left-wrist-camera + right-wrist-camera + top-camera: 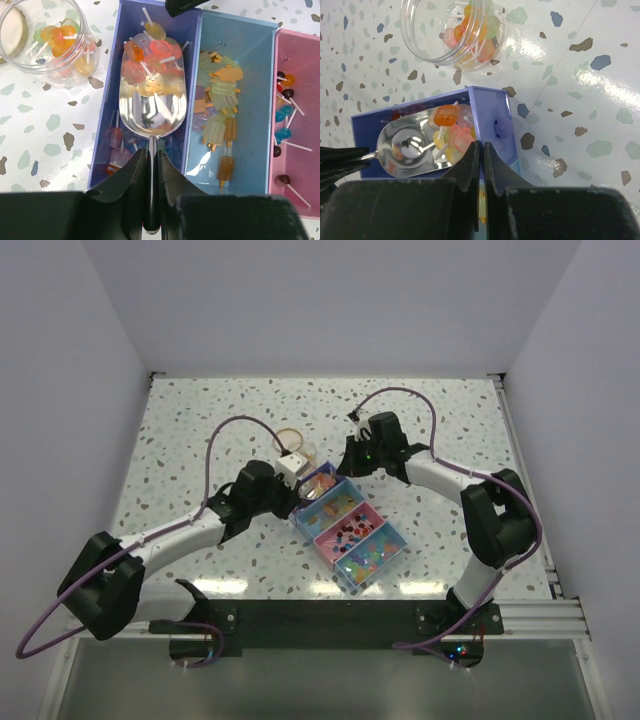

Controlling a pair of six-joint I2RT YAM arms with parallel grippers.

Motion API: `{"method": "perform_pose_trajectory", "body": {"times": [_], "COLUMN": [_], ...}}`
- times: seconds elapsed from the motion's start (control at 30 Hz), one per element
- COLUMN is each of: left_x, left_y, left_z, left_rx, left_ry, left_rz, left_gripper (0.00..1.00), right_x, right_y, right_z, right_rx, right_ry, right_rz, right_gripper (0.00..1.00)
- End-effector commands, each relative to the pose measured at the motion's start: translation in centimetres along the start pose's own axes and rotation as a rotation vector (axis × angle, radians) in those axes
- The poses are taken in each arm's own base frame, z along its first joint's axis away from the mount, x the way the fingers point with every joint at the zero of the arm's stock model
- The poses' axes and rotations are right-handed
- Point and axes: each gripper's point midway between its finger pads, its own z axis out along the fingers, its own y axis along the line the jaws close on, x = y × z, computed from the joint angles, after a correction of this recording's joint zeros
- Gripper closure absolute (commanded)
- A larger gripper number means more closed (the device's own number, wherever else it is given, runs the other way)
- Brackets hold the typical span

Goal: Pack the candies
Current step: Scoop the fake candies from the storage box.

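My left gripper (152, 152) is shut on the handle of a shiny metal scoop (152, 107). The scoop carries several small orange, pink and yellow candies (150, 55) and hovers in the purple compartment (111, 100) of the box. More candies lie under it. My right gripper (481, 145) is shut on the end wall of that purple compartment (492, 107); the scoop (407, 145) and its candies (450, 130) show just left of it. In the top view both grippers, left (290, 495) and right (345, 465), meet at the box's far end.
A small clear jar (55, 40) holding some candies stands left of the box, its tan lid (12, 30) beside it. The box (350, 530) also has a blue compartment (255, 75) with popsicle sweets and a pink one (300, 60) with lollipops.
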Motion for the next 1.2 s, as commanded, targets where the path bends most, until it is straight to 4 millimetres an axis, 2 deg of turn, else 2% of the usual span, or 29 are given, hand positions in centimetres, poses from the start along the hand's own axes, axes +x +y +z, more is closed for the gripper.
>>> {"method": "perform_pose_trajectory", "body": {"times": [0.0, 0.3, 0.4, 0.67, 0.77, 1.17], "left_x": [-2.8, -1.8, -1.8, 0.0, -0.4, -0.9], "left_y": [-0.7, -1.1, -1.2, -1.7, -1.9, -1.9], "left_z": [-0.3, 0.0, 0.5, 2.5, 2.3, -0.4], "left_rx": [0.032, 0.058, 0.066, 0.108, 0.116, 0.104], "left_ry": [-0.138, -0.196, -0.197, -0.142, -0.174, -0.277], "left_rz": [0.038, 0.016, 0.015, 0.01, 0.015, 0.03], "left_gripper": [1.0, 1.0, 1.0, 1.0, 1.0, 1.0], "right_x": [3.5, 3.4, 3.4, 3.4, 3.4, 3.1], "right_y": [-2.8, -2.9, -2.7, -2.4, -2.6, -4.6], "right_z": [0.0, 0.0, 0.1, 0.2, 0.1, -0.5], "right_rx": [0.104, 0.094, 0.084, 0.066, 0.076, 0.133], "right_ry": [0.098, 0.098, 0.1, 0.108, 0.106, 0.095], "right_rz": [0.02, 0.02, 0.017, 0.013, 0.017, 0.022], "right_gripper": [1.0, 1.0, 1.0, 1.0, 1.0, 1.0]}}
